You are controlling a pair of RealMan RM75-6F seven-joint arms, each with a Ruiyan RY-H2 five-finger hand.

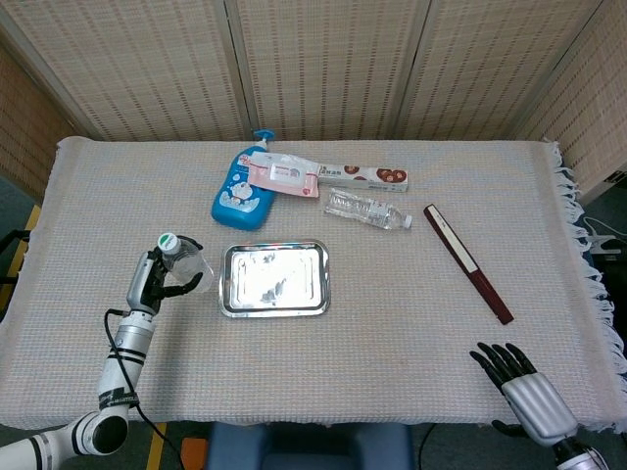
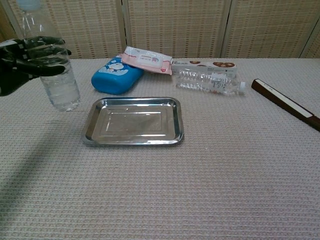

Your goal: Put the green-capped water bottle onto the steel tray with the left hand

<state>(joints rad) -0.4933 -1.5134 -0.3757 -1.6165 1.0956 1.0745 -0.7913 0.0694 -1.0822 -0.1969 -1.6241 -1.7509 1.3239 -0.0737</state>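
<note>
My left hand (image 1: pixel 157 282) (image 2: pixel 22 59) grips a clear water bottle with a green cap (image 1: pixel 181 262) (image 2: pixel 52 70), held upright just left of the steel tray (image 1: pixel 274 279) (image 2: pixel 132 121). The bottle's base hangs well above the cloth, close to the tray's left rim. Nothing lies in the tray. My right hand (image 1: pixel 519 387) rests at the table's near right corner, fingers spread, holding nothing; the chest view does not show it.
Behind the tray lie a blue pump bottle (image 1: pixel 240 191) (image 2: pixel 115 76), a pink wipes pack (image 1: pixel 284 176) (image 2: pixel 147 60), a long snack box (image 1: pixel 367 176), and a second clear bottle on its side (image 1: pixel 367 209) (image 2: pixel 210 81). A dark red stick (image 1: pixel 468 262) (image 2: pixel 287 104) lies to the right.
</note>
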